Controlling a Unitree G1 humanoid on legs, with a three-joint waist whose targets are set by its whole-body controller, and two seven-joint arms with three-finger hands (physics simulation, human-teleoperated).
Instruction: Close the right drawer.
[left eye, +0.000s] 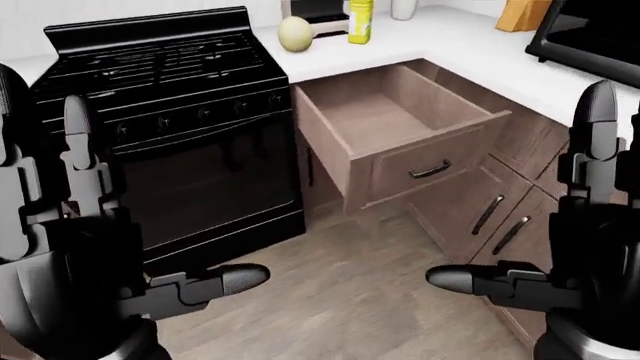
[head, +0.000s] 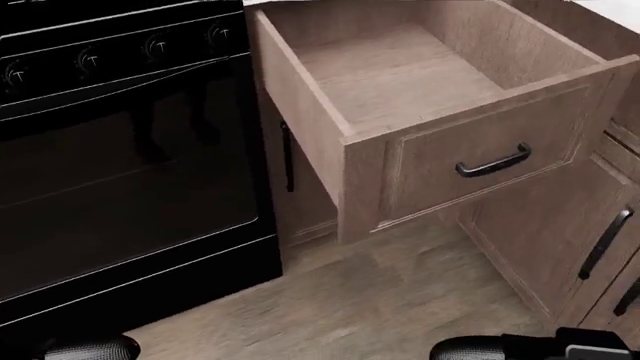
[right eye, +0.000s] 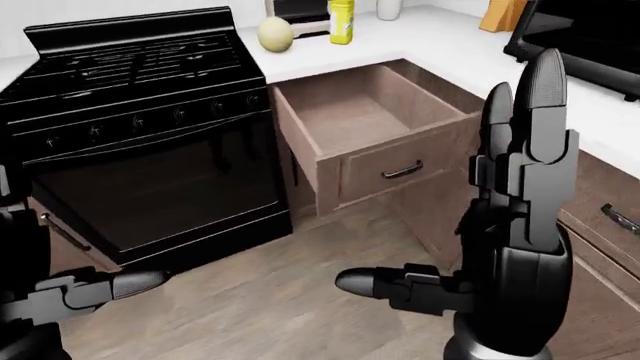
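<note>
The right drawer (head: 400, 82) stands pulled far out of the cabinet just right of the stove; it is wooden and empty, with a black handle (head: 493, 162) on its face. Both hands are raised close to the cameras, well short of the drawer. My left hand (left eye: 140, 225) fills the left of the left-eye view, fingers (left eye: 80, 157) upright and thumb out sideways, holding nothing. My right hand (right eye: 465, 217) is likewise spread open, its fingers (right eye: 535, 135) upright to the right of the drawer's face.
A black gas stove (left eye: 170, 112) with its oven door stands left of the drawer. The white counter (left eye: 460, 45) carries a pale round object (left eye: 294, 33), a yellow bottle (left eye: 360, 19), a knife block (left eye: 520, 13) and a black microwave (left eye: 590, 37). Cabinet doors (head: 560, 225) run along the right; wood floor (left eye: 350, 285) below.
</note>
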